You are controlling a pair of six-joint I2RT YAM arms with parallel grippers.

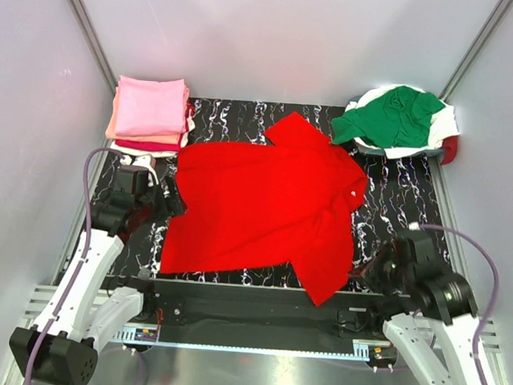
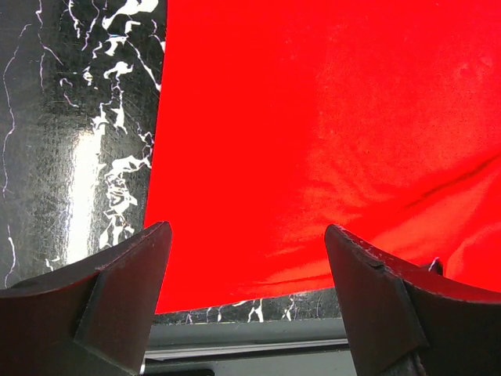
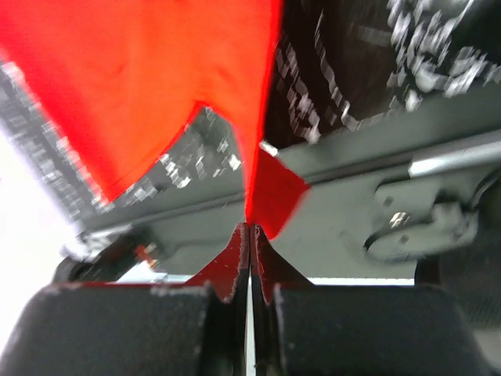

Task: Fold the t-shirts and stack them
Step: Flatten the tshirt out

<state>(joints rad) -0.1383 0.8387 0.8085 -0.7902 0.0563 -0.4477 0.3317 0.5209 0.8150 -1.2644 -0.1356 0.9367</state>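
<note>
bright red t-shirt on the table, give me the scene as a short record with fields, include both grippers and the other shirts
main item: bright red t-shirt, spread out unfolded on the black marbled table
folded stack: far left corner, pink t-shirt on top
unfolded heap: far right corner, green t-shirt on top
left gripper: open, at the main item's left edge, holding nothing
right gripper: shut, pinching the main item's cloth at its near right edge

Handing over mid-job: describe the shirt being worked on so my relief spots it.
On the black marbled table, between the folded pile and the basket, the bright red t-shirt lies spread out. It alone is pinched by the right gripper.
</note>
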